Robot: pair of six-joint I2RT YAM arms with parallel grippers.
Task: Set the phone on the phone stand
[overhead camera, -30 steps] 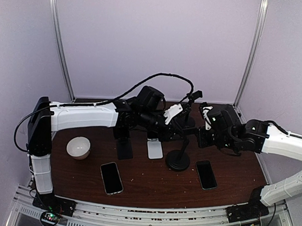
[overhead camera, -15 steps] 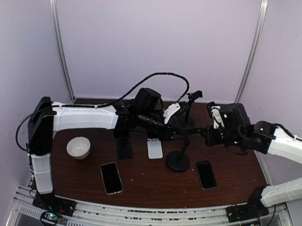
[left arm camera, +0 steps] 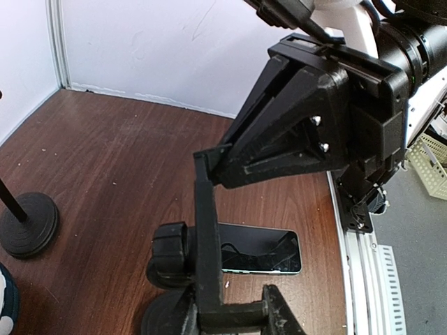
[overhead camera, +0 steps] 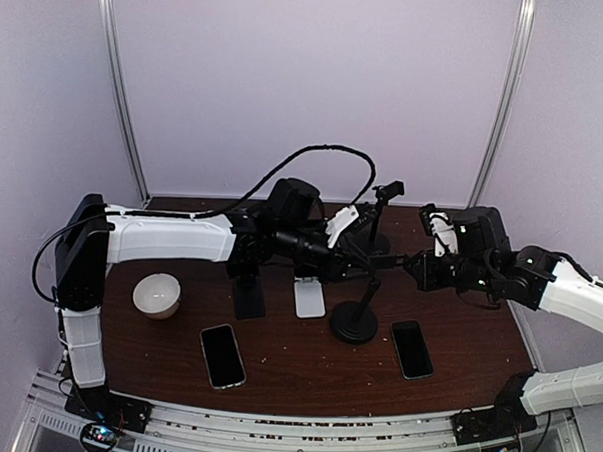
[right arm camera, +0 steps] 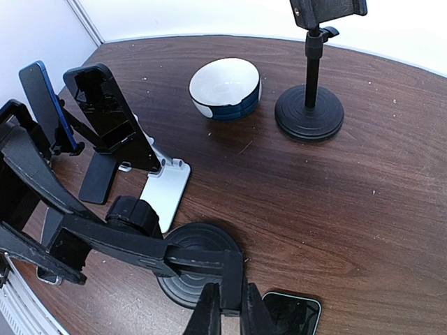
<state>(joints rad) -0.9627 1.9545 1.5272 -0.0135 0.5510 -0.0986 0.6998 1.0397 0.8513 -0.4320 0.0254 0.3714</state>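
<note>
We work over a dark brown wooden table [overhead camera: 295, 371] that carries everything. The white-and-black left arm [overhead camera: 171, 235] reaches in from the left side to the middle, and the right arm [overhead camera: 569, 288] comes in from the right. They meet above the black round-based phone stand [overhead camera: 355, 323], which stands near the table's centre.

Both hands are on the stand's jointed black head, not on a phone. In the left wrist view the left gripper [left arm camera: 230, 317] has its fingers drawn narrow around a crossbar of that head. In the right wrist view the right gripper [right arm camera: 229, 310] is pinched tight on a thin edge of the same bracket. Neither carries a phone.

We take the task's thing to be the black slab phone [overhead camera: 413, 348]. It lies flat, glossy face up, just beside the stand's base, on the right arm's side and toward the near edge. Its long axis runs roughly front to back, slightly tilted. It sits below the right gripper and nearer the front edge, so the right hand is the nearer one; the left would have to cross the stand to reach it. A second dark phone [overhead camera: 223, 355] lies flat well apart to the left.

We judge the stand's head is being set and the pickup is not yet begun.
</note>
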